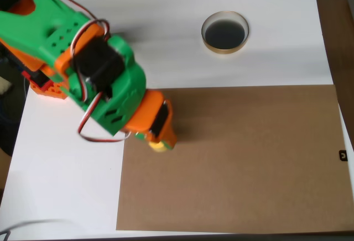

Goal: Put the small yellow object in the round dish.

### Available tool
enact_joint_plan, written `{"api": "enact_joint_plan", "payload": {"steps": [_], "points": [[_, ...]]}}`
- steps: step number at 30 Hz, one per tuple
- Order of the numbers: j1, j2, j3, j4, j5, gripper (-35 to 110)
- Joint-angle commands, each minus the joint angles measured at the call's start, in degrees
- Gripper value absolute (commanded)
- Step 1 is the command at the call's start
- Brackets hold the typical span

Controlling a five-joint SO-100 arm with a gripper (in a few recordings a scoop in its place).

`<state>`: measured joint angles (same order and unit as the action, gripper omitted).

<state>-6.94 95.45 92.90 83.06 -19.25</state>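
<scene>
Item: yellow piece (159,147). Location: overhead view, near the left edge of the brown sheet (249,163), showing just under the tip of the hand (161,140). Mostly covered by the orange tip; only a sliver of yellow visible.

Item: hand. Orange, at the end of the green arm (83,58), pointing down over the piece. Fingers hidden from above; whether they are spread, pressed together or pinching the piece cannot be told.

Item: dish (225,48). Tan rim, dark glossy inside, nothing in it. Stands on the white worktop (166,9), up and to the right of the hand, well apart from it, beyond the sheet's upper edge.

Step in hand, as judged: piece gripped and lifted, carry to the dish under way. Handling note: the piece is tiny, so the fingers should stay firmly closed on it during the carry. Carry up and right, stop over the dark centre, lower close to the rim before release so the piece does not bounce out of the shallow dish.

Surroundings: small dark tag (343,155) at the sheet's right edge, well clear. Red and white wires (88,127) loop beside the arm. Path from hand to dish is open, nothing lying between.
</scene>
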Motion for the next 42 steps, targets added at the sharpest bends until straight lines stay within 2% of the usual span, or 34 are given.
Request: {"api": "enact_joint_plan", "payload": {"steps": [1,10,22,30,42], "points": [[-5.1,4.7,-5.7,3.3,-2.8,0],[-15.6,-0.3,-11.4,9.0,-6.9,0],[-31.1,-8.3,-16.9,11.3,-3.8,0],[-42.6,-13.9,-21.5,11.3,-0.4,0],[-51.7,-21.2,-24.8,7.8,-0.2,0]]}}
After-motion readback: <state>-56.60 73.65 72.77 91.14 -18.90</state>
